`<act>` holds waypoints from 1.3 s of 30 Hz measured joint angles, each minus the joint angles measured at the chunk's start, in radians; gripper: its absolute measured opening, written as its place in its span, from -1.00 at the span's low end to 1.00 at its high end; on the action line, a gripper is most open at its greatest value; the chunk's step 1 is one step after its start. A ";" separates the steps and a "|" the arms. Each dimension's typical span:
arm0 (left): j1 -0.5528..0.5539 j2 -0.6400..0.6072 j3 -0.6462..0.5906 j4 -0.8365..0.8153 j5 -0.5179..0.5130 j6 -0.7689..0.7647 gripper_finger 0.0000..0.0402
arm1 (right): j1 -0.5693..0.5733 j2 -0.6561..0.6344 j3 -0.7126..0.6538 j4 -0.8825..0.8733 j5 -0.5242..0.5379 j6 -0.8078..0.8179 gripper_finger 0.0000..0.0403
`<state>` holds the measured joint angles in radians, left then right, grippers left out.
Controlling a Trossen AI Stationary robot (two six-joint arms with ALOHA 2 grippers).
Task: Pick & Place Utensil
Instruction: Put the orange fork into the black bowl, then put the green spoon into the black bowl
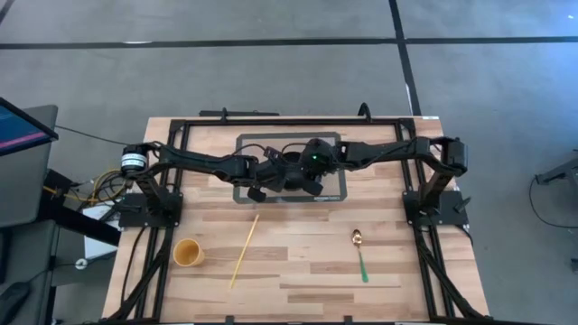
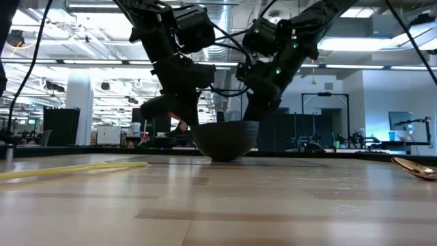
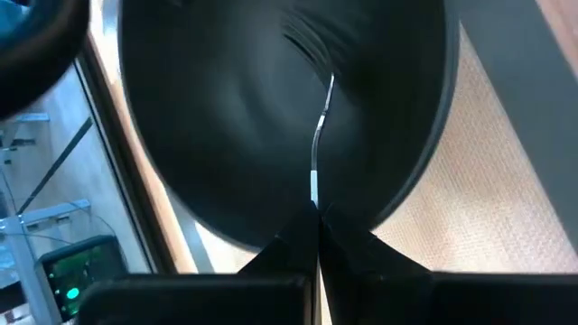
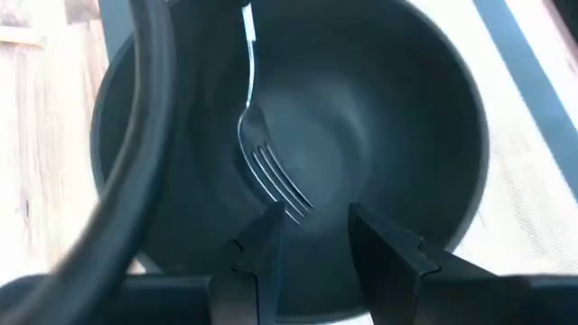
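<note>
The left gripper (image 3: 316, 217) has its jaws shut on the handle end of the fork (image 4: 266, 167), whose tines lie inside the dark bowl (image 4: 433, 117) at the back of the tabletop (image 1: 298, 271); the fork's long axis runs from those jaws down toward the right gripper (image 4: 312, 226), whose jaws hang part open and empty just above the tines; both arms meet over the bowl, the left one carrying.

Fork (image 4: 266, 167) in bowl (image 4: 433, 117); spoon (image 1: 359, 253) right of chopstick (image 1: 244, 250).
</note>
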<state>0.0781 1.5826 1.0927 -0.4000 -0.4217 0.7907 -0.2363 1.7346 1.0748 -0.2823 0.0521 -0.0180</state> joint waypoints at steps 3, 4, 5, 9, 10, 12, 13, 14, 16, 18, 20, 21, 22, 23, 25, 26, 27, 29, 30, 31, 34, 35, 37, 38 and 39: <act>0.000 0.000 0.000 0.012 0.001 0.024 -0.98 | 0.000 0.023 0.001 0.002 0.000 0.000 -0.42; 0.000 -0.003 0.000 0.016 0.003 0.031 -0.98 | -0.001 0.029 0.001 0.000 0.000 0.000 -0.42; 0.000 -0.004 0.000 0.018 0.004 0.036 -0.98 | -0.001 0.035 0.001 0.003 0.000 0.000 -0.42; 0.000 -0.005 0.000 0.034 0.003 0.042 -0.98 | -0.002 0.039 0.001 -0.001 -0.001 0.000 -0.42; 0.000 -0.004 0.000 0.034 0.003 0.043 -0.98 | -0.002 0.039 0.001 -0.002 -0.001 0.000 -0.42; 0.000 -0.003 -0.001 0.034 0.003 0.043 -0.98 | -0.002 0.038 0.001 -0.001 -0.001 0.000 -0.42; 0.000 -0.003 -0.001 0.034 0.003 0.043 -0.98 | -0.002 0.038 0.001 0.000 -0.001 0.000 -0.42; 0.000 -0.003 -0.001 0.034 0.003 0.043 -0.97 | -0.002 0.037 0.001 0.001 0.000 0.000 -0.42; 0.000 -0.003 -0.001 0.036 0.003 0.043 -0.93 | -0.005 0.037 0.001 0.001 -0.001 -0.006 -0.42; 0.000 -0.003 -0.002 0.040 0.003 0.051 -0.86 | -0.009 0.037 0.001 0.001 -0.001 -0.007 -0.42; 0.000 -0.002 -0.002 0.043 0.003 0.076 -0.78 | -0.009 0.037 0.001 0.001 -0.001 -0.008 -0.42; 0.000 -0.002 -0.002 0.046 0.003 0.090 -0.74 | -0.009 0.037 0.001 0.001 -0.001 -0.008 -0.42; 0.000 -0.002 -0.002 0.051 0.003 0.094 -0.70 | -0.008 0.037 0.001 0.001 0.000 -0.008 -0.42; 0.000 -0.002 -0.002 0.056 0.003 0.095 -0.66 | -0.008 0.037 0.001 0.000 0.000 -0.008 -0.42; -0.001 -0.002 -0.002 0.070 0.003 0.095 -0.60 | -0.008 0.037 0.001 -0.001 0.000 -0.008 -0.42; -0.003 -0.002 -0.002 0.076 0.002 0.095 -0.58 | -0.008 0.037 0.001 -0.002 0.000 -0.008 -0.42; -0.007 -0.002 -0.002 0.081 -0.004 0.095 -0.55 | -0.008 0.037 0.001 -0.003 0.000 -0.008 -0.42; -0.021 -0.002 -0.002 0.089 -0.029 0.095 -0.52 | -0.009 0.037 0.001 -0.005 0.000 -0.008 -0.42; -0.030 -0.002 -0.002 0.093 -0.050 0.094 -0.51 | -0.009 0.037 0.001 -0.005 0.000 -0.008 -0.42; -0.040 -0.002 -0.002 0.093 -0.079 0.094 -0.49 | -0.009 0.037 0.001 -0.005 0.000 -0.008 -0.42; -0.077 -0.003 -0.003 0.093 -0.171 0.092 -0.47 | -0.008 0.037 0.001 -0.004 0.000 -0.008 -0.42; -0.090 -0.003 -0.003 0.093 -0.193 0.091 -0.46 | -0.008 0.037 0.001 -0.004 0.000 -0.008 -0.42; -0.121 -0.004 -0.003 0.094 -0.222 0.080 -0.45 | -0.008 0.037 0.001 -0.003 0.000 -0.008 -0.42; -0.137 -0.004 -0.003 0.094 -0.232 0.063 -0.45 | -0.008 0.037 0.001 -0.001 0.000 -0.008 -0.42; -0.153 -0.004 -0.003 0.094 -0.237 0.044 -0.45 | -0.008 0.037 0.001 -0.001 0.000 -0.008 -0.42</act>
<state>-0.0744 1.5787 1.0901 -0.3061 -0.6592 0.8347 -0.2443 1.7718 1.0756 -0.2829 0.0517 -0.0257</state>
